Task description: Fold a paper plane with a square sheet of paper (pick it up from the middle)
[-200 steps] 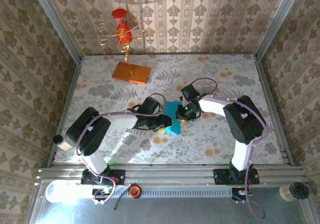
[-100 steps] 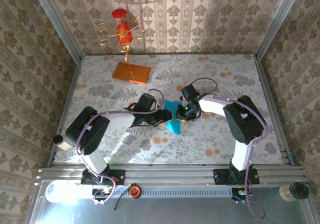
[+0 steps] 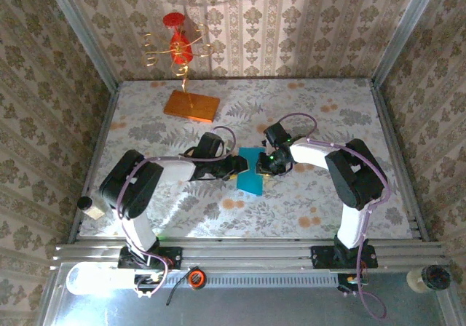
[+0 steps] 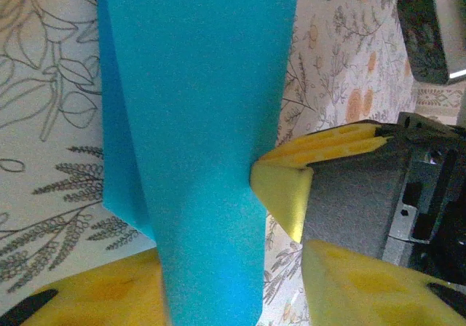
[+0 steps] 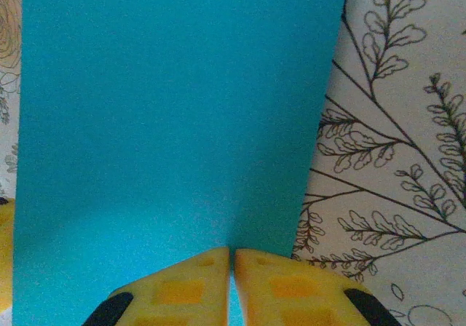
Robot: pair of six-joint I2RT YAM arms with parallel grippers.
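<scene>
1. The sheet of paper (image 3: 250,179) is sitting near the middle of the table (image 3: 320,202), between the two claws, and from above it is showing as a narrow cyan strip running toward the near edge
2. In the left wrist view the sheet is running lengthwise up the picture as a long blue band, with a darker layer of the same paper peeking out along its left side; whether it is lying flat on the table or being lifted off it cannot be told
3. The right claw (image 5: 231,264) is pressing down on the sheet: its two yellow fingertips are pressing together with only a thin line of cyan between them, and the rest of the sheet is spreading away from them across the floral tabletop
4. One yellow finger (image 4: 284,188) of that right claw is touching the right edge of the blue band in the left wrist view
5. The left claw (image 3: 239,167) is reaching in from the left, and its yellow fingers are standing apart; the blue band is passing between them, lying against the left-hand finger while a gap of bare table is showing beside the other
6. Both arms are bending inward, so the two claws are sitting close together over the paper
7. Well apart from them, toward the far left of the table, an orange slab (image 3: 191,105) is lying flat, and a red and gold wire ornament (image 3: 178,48) is standing behind it
</scene>
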